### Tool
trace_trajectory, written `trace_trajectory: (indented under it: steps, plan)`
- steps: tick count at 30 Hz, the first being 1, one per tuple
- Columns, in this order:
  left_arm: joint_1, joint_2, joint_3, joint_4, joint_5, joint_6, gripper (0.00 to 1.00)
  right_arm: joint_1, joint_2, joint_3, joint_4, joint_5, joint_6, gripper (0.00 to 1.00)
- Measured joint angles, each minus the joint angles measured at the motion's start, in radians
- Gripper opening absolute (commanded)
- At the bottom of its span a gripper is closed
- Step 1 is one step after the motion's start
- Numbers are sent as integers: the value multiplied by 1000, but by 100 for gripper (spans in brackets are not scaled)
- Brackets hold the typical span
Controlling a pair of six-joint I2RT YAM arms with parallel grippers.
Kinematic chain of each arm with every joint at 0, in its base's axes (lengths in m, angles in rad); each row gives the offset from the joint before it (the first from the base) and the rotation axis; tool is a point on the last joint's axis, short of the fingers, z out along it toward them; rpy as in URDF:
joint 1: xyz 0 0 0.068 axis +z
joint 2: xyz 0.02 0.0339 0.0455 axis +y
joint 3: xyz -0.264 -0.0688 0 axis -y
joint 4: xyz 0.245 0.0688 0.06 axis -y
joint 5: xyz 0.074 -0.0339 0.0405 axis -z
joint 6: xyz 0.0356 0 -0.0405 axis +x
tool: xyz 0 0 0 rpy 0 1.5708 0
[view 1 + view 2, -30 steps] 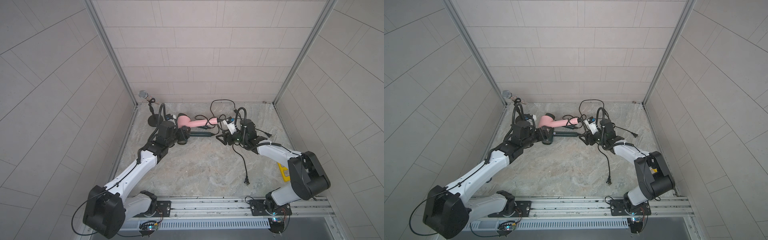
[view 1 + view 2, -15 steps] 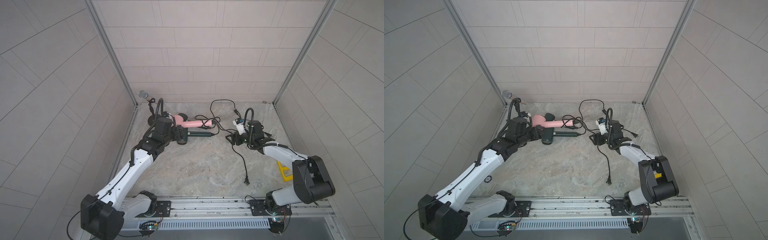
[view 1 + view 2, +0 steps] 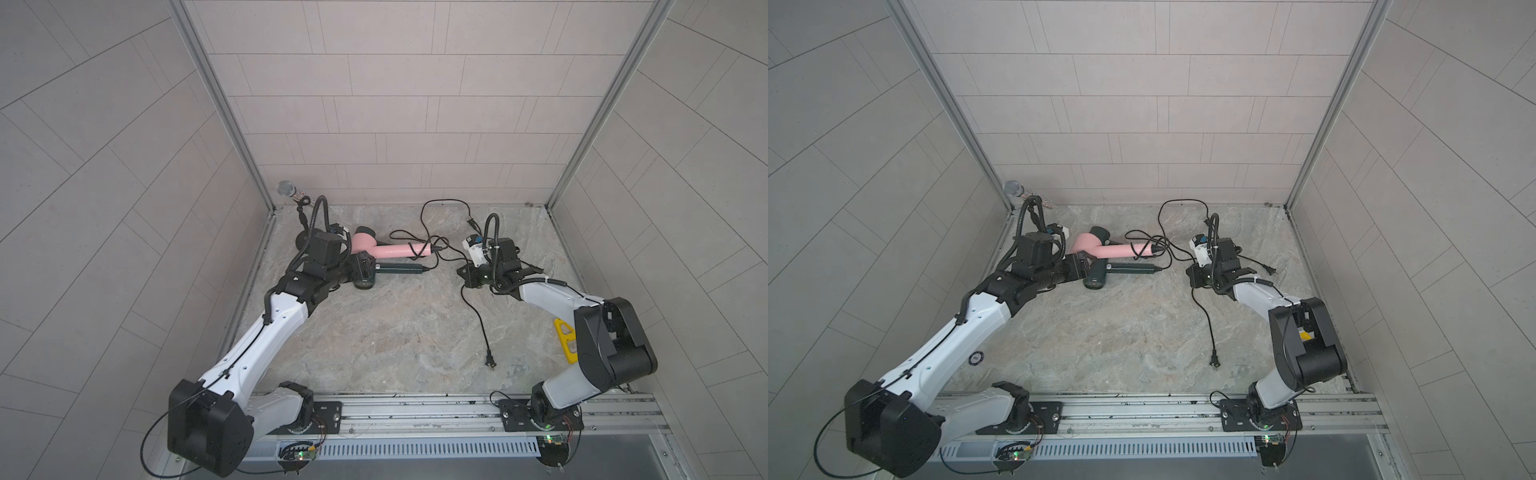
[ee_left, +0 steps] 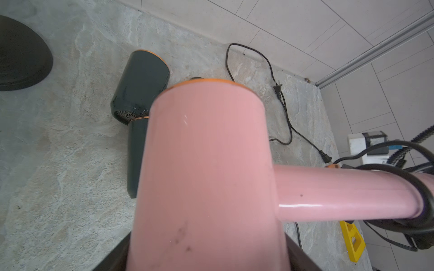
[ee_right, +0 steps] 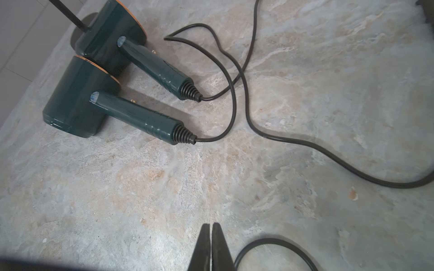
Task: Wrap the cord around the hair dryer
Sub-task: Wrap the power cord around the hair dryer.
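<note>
- The stone table (image 3: 395, 332) is sitting between grey tiled walls, and the things on it are lying mostly toward the back.
- The left arm (image 3: 266, 332) is reaching to the back left corner. The right arm (image 3: 552, 295) is bending low over the right side of the table.
- The pink hair dryer (image 3: 386, 250) is being held up off the table at the back left. Its handle is pointing across at the right arm.
- The front green dryer (image 5: 77, 98) and the back green dryer (image 5: 110, 42) are lying side by side on the table, with their handles pointing the same way.
- A microphone (image 3: 286, 189) is standing on a round black base in the back left corner, just beside the back green dryer.
- The left gripper (image 4: 206, 255) is squeezing the fat round head of the pink hair dryer, with one jaw pressing on each side.
- The right gripper (image 5: 211, 232) is hanging low over bare table. Its jaws are pressing together and nothing is showing between them.
- A yellow plastic piece (image 3: 564, 332) is lying on the table by the right arm.
- The black cord (image 4: 428, 194) is looping around the end of the pink handle. Past there it is mixing with the green dryers' cords, so I cannot tell which line is which.
- One bend of cord is lying just beside the right gripper's tips.
- A plug (image 3: 491, 364) is lying toward the front right, well apart from the dryers.
</note>
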Motion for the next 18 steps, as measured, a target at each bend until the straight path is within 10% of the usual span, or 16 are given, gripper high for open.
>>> trace_trajectory:
  steps: [18]
  plan:
    - [-8,78,2,104,359,-38,0,131,63,335,-248,190,-82,0]
